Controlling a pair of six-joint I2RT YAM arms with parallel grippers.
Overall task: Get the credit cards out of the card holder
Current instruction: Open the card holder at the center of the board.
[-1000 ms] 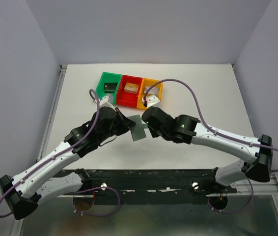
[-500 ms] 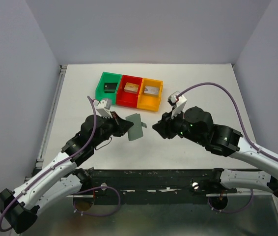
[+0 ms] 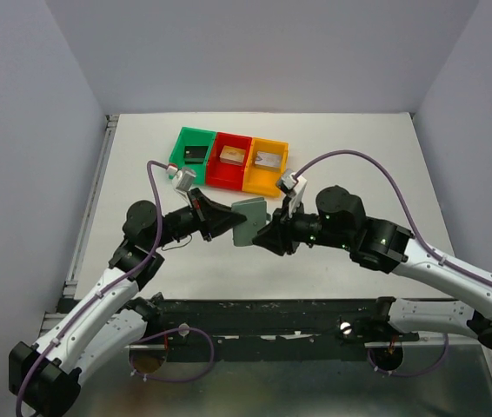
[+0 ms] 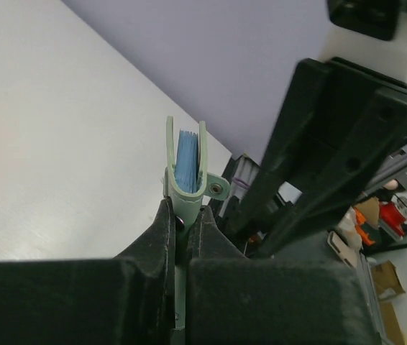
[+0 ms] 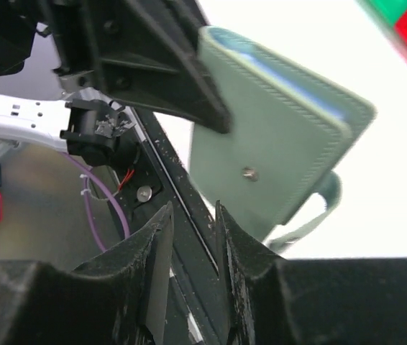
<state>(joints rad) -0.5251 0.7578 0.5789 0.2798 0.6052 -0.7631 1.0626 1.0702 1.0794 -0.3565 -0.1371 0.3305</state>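
Note:
The grey-green card holder [image 3: 249, 221] hangs in the air above the middle of the table. My left gripper [image 3: 226, 224] is shut on its left edge. In the left wrist view the holder [image 4: 184, 169] stands edge-on between the fingers [image 4: 162, 230], with the pale blue pocket edges showing in its open top and the closing tab to the right. No credit card shows; any are hidden inside. My right gripper [image 3: 269, 238] sits just below and right of the holder, apart from it. In the right wrist view the holder [image 5: 275, 158] is above the slightly open, empty right gripper [image 5: 189, 215].
A green bin [image 3: 179, 149], a red bin [image 3: 217, 167] and an orange bin [image 3: 255, 178] stand in a row at the back of the table, each with a small piece inside. The black front rail [image 3: 263, 308] runs below the arms.
My right gripper left the holder, pulled back to the right, then returned to the holder's lower right corner. My left arm rose a little, still holding the holder.

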